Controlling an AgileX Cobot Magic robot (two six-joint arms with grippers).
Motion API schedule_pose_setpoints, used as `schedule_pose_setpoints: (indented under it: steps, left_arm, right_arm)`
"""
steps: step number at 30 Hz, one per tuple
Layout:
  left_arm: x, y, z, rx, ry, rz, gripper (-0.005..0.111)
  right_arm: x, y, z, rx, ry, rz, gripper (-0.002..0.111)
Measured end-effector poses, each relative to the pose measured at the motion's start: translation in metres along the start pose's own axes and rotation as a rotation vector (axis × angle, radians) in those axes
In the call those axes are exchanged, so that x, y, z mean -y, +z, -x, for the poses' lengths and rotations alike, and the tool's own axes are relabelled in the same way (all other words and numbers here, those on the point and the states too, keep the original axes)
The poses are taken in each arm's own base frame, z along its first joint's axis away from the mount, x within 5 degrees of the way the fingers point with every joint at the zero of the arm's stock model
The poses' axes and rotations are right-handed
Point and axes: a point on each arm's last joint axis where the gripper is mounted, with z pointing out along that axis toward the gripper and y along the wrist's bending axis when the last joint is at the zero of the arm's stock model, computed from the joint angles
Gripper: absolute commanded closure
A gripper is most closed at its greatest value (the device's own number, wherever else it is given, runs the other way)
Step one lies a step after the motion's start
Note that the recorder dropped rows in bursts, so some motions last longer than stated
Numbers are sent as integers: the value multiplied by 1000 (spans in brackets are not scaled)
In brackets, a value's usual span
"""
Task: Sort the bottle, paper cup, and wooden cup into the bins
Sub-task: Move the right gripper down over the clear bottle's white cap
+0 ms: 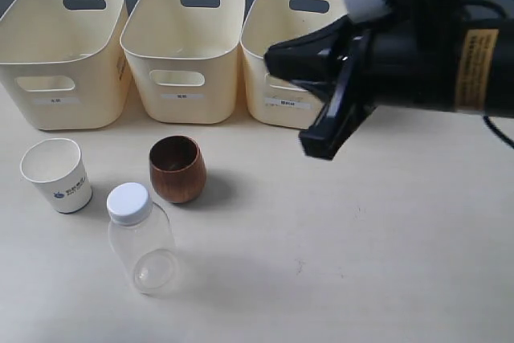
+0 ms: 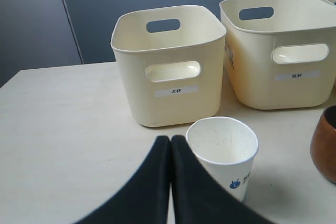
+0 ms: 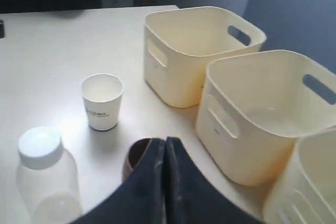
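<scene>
On the table stand the white paper cup point(image 1: 55, 174) at the left, the brown wooden cup point(image 1: 177, 169) in the middle, and the clear bottle point(image 1: 142, 238) with a white cap nearer the front. Three cream bins point(image 1: 183, 54) line the back. My right gripper point(image 1: 277, 60) hangs shut and empty above the table, in front of the right bin point(image 1: 273, 34). In the right wrist view its fingertips point(image 3: 164, 141) partly hide the wooden cup point(image 3: 135, 156). My left gripper point(image 2: 170, 139) is shut and empty, well above the table; it does not show in the exterior view.
The left bin point(image 2: 168, 66) and the middle bin point(image 2: 278, 51) each carry a small label on the front. In the left wrist view the wooden cup point(image 2: 325, 145) shows at the frame's edge. Bare table lies right of the bottle.
</scene>
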Motion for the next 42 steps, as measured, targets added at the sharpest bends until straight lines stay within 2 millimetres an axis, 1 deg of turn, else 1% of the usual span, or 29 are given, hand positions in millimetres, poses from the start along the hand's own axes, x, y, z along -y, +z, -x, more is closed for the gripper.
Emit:
schedule_pose_setpoints:
  steps: [1,3,4,5,8,9,10,12,15,19,24,27,34,37,42]
  left_arm:
    - [0,0,0,0,0,0,107]
    - [0,0,0,0,0,0,107]
    - [0,0,0,0,0,0,107]
    - [0,0,0,0,0,0,107]
    - [0,0,0,0,0,0,107]
    - [0,0,0,0,0,0,107]
    - [0,0,0,0,0,0,107]
    - [0,0,0,0,0,0,107]
    - [0,0,0,0,0,0,107]
    - [0,0,0,0,0,0,107]
    - [0,0,0,0,0,0,107]
    - [0,0,0,0,0,0,107]
    - [0,0,0,0,0,0,107]
    - [0,0,0,0,0,0,107]
    - [0,0,0,0,0,0,107]
  right_arm:
    - [-5,9,-3,1,2,32,109]
    - [-21,29,-8,2,0,110,109]
    - [-32,41,-13,-5,-15,154,109]
    - [-39,49,-15,-4,-25,174,109]
    - [-59,65,-30,12,-65,208,109]
    - [-64,68,-36,36,-45,195,109]
    - [-67,70,-41,57,-64,185,109]
    - [-71,69,-53,117,-36,134,109]
    - [-72,62,-69,172,5,76,109]
    - [-75,58,-90,147,27,60,109]
    - [-77,64,-108,94,74,63,109]
    - [-78,69,-114,99,84,76,109]
    - [-84,74,-120,133,71,135,109]
    - [-86,75,-120,152,65,155,109]
    - [-89,73,-114,222,57,187,108]
